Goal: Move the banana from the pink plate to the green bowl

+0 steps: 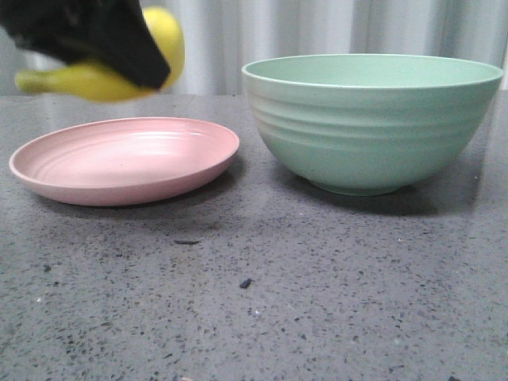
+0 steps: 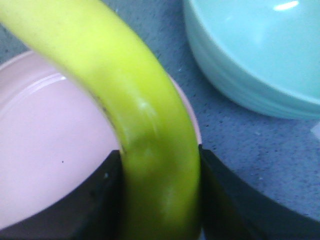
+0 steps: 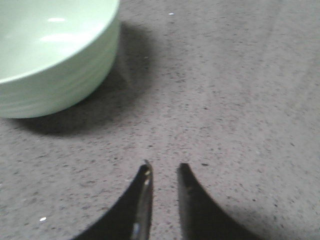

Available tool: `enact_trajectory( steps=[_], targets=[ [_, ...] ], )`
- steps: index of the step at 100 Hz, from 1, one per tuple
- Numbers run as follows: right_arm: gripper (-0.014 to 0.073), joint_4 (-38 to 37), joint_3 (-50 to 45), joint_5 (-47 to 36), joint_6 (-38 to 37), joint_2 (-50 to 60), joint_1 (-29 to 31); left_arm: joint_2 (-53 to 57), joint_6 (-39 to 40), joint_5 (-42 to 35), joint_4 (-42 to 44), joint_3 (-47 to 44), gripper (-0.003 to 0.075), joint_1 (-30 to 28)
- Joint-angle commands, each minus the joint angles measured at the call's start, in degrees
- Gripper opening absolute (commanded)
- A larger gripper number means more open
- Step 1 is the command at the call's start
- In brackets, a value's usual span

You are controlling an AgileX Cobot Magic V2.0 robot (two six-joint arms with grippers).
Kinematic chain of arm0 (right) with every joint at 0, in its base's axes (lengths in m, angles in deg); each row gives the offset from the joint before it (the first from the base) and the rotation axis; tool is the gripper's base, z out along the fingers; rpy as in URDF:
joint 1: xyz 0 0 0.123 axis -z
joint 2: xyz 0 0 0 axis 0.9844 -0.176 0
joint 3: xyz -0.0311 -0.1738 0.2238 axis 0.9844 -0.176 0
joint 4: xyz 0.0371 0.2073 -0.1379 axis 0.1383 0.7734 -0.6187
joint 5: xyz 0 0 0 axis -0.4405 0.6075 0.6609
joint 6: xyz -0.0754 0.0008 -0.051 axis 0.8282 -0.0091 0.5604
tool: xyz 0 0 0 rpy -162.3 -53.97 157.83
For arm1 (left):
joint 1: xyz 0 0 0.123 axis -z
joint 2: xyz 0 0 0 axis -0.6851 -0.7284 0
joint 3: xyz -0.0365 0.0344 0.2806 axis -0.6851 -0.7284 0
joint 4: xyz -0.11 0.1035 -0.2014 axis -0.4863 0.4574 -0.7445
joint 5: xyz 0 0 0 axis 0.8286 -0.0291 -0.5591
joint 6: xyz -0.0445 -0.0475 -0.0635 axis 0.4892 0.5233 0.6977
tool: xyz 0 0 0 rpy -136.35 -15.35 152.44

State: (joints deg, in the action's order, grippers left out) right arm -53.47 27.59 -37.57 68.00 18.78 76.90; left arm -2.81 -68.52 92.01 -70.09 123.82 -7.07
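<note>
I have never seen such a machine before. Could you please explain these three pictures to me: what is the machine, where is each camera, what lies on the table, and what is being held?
This is a robot with two arms, each ending in a two-fingered gripper. One camera looks forward over the table; the other two sit on the wrists, looking down past the fingers.

On the grey speckled table stand a shallow pink plate, with nothing on it, and to its right a deep green bowl.

The left gripper is shut on a yellow banana, held in the air above the plate. In the front view it is the dark shape at the top left.

The right gripper holds nothing; its fingers are nearly together, above bare table near the bowl.
</note>
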Motion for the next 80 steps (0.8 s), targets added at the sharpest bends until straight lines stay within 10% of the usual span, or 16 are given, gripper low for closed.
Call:
enact_trajectory(
  steps=[1, 17, 80],
  targets=[
    [0.0257, 0.89, 5.05, -1.27, 0.29, -2.59, -1.83, 4.73, -0.24, -3.75, -1.45, 2.14, 0.0114, 2.43],
    [0.0482, 9.75, 11.39, -1.14, 0.29, -5.67, -5.02, 7.56, -0.24, -3.75, -1.86, 2.14, 0.0114, 8.57],
    [0.0482, 38.91, 23.83, -0.85, 0.29, -24.04, -8.99, 3.64, -0.24, -12.00, -3.16, 2.14, 0.0114, 33.08]
  ],
)
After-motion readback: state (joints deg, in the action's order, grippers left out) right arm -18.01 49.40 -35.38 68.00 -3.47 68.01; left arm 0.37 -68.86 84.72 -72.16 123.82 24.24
